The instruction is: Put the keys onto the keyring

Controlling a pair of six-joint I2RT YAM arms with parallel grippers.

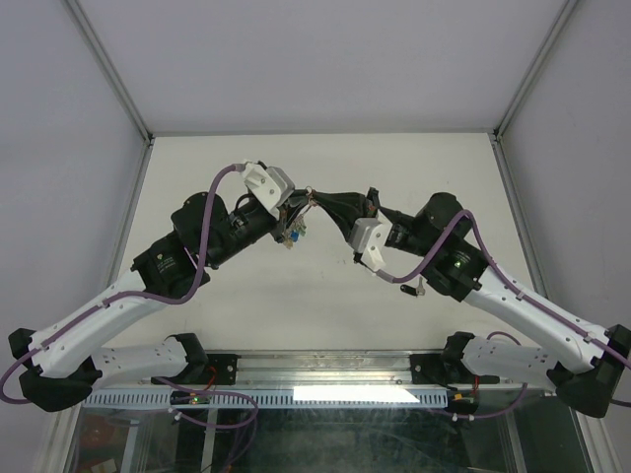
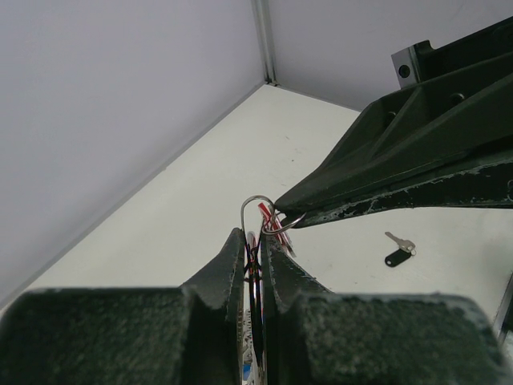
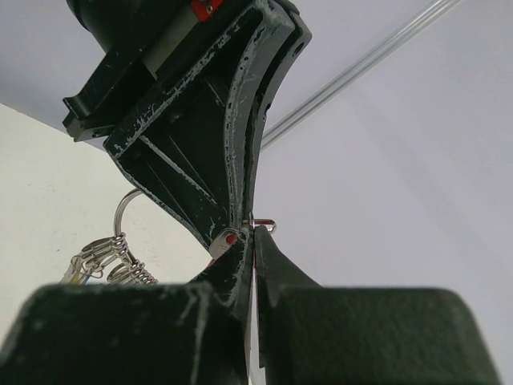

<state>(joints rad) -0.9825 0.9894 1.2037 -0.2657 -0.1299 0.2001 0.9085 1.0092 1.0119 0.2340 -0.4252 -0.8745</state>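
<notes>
Both grippers meet above the middle of the table. My left gripper [image 2: 252, 237] [image 1: 299, 204] is shut on the keyring [image 2: 256, 210], whose thin silver wire loop sticks up past its fingertips. A bunch of small tagged keys [image 1: 291, 236] hangs below it. My right gripper [image 3: 252, 241] [image 1: 323, 200] is shut on a key with a red tag [image 3: 231, 238], its tip right against the wire loop [image 3: 120, 210]. In the left wrist view the red tag [image 2: 267, 213] sits at the loop. A key with a black tag [image 2: 398, 250] lies loose on the table.
The white table [image 1: 325, 305] is enclosed by pale walls with metal corner posts [image 1: 123, 94]. The loose black-tagged key [image 1: 419, 287] lies beside the right arm's forearm. A metal rail [image 1: 325, 370] runs along the near edge between the arm bases.
</notes>
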